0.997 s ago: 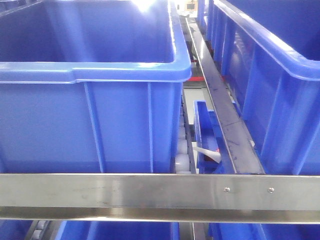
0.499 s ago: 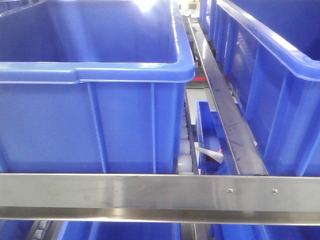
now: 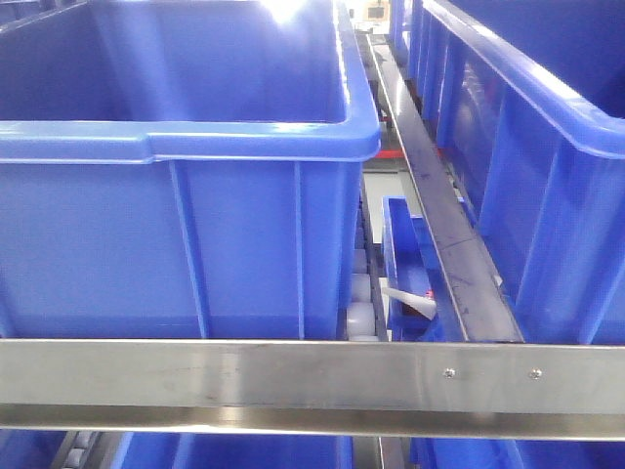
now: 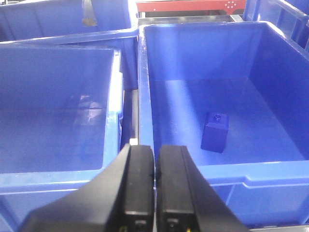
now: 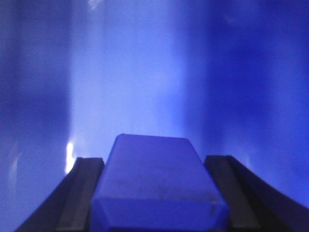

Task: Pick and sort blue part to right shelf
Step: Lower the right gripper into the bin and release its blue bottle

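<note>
Glossy blue plastic crate walls (image 5: pixel 145 72) fill everything ahead of the right gripper (image 5: pixel 157 193), which pinches the rectangular blue plastic part (image 5: pixel 157 186), long axis pointing forward. The left gripper (image 4: pixel 154 186), pressed together and empty, hovers at the stainless-steel shelf's (image 3: pixel 293 376) crate rim.
</note>
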